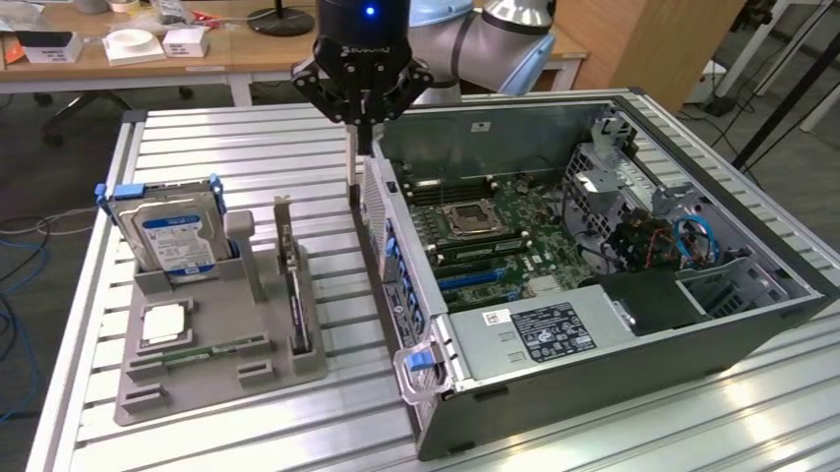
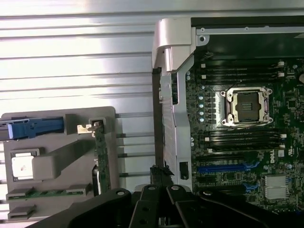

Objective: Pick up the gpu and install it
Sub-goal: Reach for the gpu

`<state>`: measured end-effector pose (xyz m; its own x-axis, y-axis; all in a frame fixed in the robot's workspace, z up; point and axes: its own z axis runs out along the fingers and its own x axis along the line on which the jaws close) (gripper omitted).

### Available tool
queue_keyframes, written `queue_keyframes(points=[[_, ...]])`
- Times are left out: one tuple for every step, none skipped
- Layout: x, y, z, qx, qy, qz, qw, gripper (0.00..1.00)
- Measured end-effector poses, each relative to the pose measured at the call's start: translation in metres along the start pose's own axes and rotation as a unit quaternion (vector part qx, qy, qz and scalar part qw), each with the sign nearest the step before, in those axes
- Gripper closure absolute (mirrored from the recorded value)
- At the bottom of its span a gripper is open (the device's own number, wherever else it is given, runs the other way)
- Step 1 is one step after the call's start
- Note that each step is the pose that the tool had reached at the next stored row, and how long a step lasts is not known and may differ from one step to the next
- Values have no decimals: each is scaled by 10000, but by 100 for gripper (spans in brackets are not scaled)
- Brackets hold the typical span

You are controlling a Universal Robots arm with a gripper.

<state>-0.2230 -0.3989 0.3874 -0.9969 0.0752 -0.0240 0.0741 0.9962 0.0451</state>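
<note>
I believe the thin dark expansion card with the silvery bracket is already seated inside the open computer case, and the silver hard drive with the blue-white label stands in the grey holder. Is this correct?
Not quite. The thin dark expansion card stands on edge in the grey holder, beside the silver hard drive, not inside the case. The exterior view shows it.

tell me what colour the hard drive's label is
The hard drive's label is blue and white; the exterior view shows it best.
</note>
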Motion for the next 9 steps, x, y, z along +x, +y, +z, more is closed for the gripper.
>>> queue_keyframes(points=[[17,-1,0,0,0,0,10000,89],[35,-3,0,0,0,0,10000,89],[52,-4,0,0,0,0,10000,89],[72,-5,0,0,0,0,10000,89],[91,-7,-1,0,0,0,10000,89],[110,-8,-1,0,0,0,10000,89],[131,-10,-1,0,0,0,10000,89],[150,-11,-1,0,0,1,10000,89],[171,-13,-1,0,0,0,10000,89]])
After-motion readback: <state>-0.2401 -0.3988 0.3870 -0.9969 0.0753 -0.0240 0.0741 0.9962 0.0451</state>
